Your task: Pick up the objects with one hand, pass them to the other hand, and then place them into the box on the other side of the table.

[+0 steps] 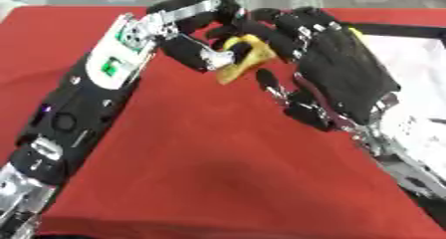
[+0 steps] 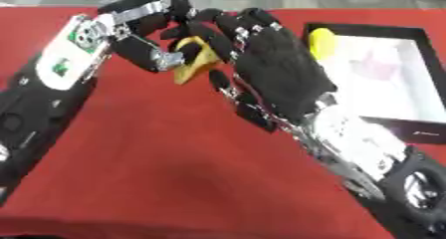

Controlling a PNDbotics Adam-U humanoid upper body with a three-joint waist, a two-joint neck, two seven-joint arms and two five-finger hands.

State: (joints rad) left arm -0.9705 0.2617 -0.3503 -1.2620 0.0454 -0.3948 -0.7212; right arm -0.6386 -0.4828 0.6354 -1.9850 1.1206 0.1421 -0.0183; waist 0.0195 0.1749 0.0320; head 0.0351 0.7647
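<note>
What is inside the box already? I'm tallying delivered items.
In the box, a yellow object lies at its far-left corner on a white lining. The right hand hides part of that corner.

Above the red bench (image 2: 174,158), the left hand (image 2: 144,21) and right hand (image 2: 278,68) meet around a yellow object (image 2: 196,61), fingers (image 2: 144,54) of the left curled on it. To the right lies a black-rimmed box (image 2: 409,128) with a white floor, a yellow item (image 2: 322,43) at its far-left corner.
</note>
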